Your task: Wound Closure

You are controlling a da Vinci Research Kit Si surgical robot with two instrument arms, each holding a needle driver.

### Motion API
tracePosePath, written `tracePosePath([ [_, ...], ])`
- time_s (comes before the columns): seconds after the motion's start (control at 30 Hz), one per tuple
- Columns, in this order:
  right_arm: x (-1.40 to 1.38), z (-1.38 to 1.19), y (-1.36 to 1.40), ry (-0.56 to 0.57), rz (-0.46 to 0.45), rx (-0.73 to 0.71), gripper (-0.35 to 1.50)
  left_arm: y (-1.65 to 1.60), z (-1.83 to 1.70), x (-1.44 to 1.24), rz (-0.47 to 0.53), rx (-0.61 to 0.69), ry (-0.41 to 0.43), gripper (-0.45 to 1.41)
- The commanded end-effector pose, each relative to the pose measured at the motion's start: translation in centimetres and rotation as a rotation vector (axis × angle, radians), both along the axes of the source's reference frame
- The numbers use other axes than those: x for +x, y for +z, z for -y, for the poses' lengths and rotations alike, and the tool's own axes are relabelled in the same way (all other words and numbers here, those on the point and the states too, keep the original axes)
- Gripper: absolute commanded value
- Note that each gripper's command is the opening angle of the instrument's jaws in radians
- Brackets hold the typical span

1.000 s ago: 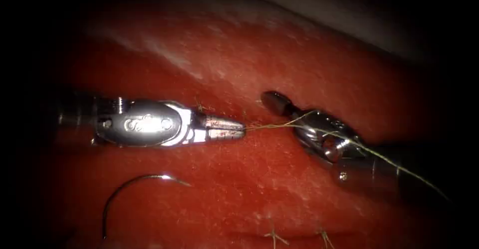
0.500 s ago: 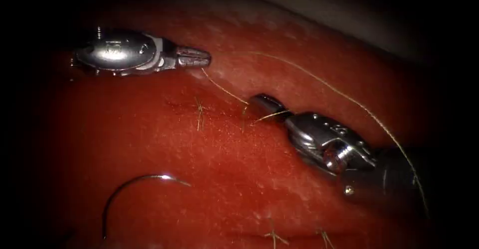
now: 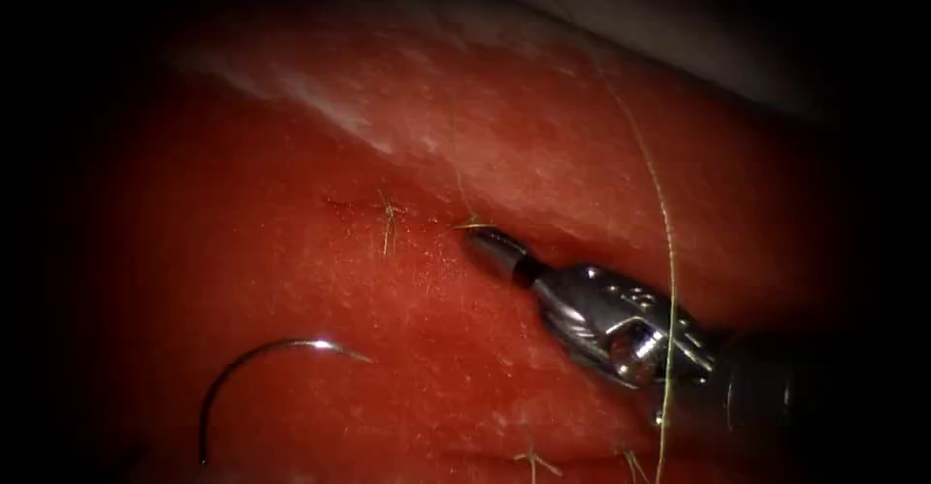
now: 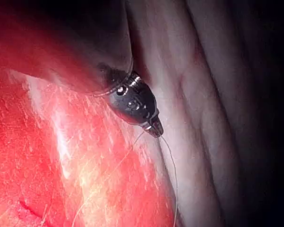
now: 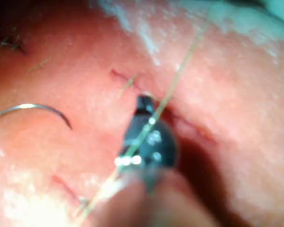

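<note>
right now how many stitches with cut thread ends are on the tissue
3 stitches: one on the cut left of the right gripper, two at the lower edge; others may be hidden. Left gripper holds thread; needle lies loose on the tissue, lower left.

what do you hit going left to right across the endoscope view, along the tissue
needle, lying free on the tissue → short cut ends of thread at a finished stitch → tip of the right claw, at the stitch where the thread leaves the tissue → long thread running up and down across the right tool's wrist
</note>
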State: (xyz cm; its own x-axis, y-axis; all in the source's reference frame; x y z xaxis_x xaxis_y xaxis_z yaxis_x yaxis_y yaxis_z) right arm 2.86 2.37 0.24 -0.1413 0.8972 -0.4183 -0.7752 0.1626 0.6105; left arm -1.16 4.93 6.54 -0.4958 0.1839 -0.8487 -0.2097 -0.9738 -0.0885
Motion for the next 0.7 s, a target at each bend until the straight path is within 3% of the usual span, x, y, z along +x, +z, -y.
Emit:
tracePosePath([
  [0.03, 0.08, 0.04, 0.01, -0.004, -0.004, 0.0, -0.35, 0.12, -0.1, -0.08, -0.009, -0.012, -0.008, -0.35],
  [0.47, 0.09, 0.22, -0.11, -0.019, -0.013, -0.002, -0.35, 0.72, -0.6, -0.18, -0.074, -0.064, -0.039, -0.35],
  [0.7, 0.09, 0.3, -0.16, -0.036, -0.009, -0.006, -0.35, 0.9, -0.66, -0.24, -0.084, -0.072, -0.046, -0.35],
])
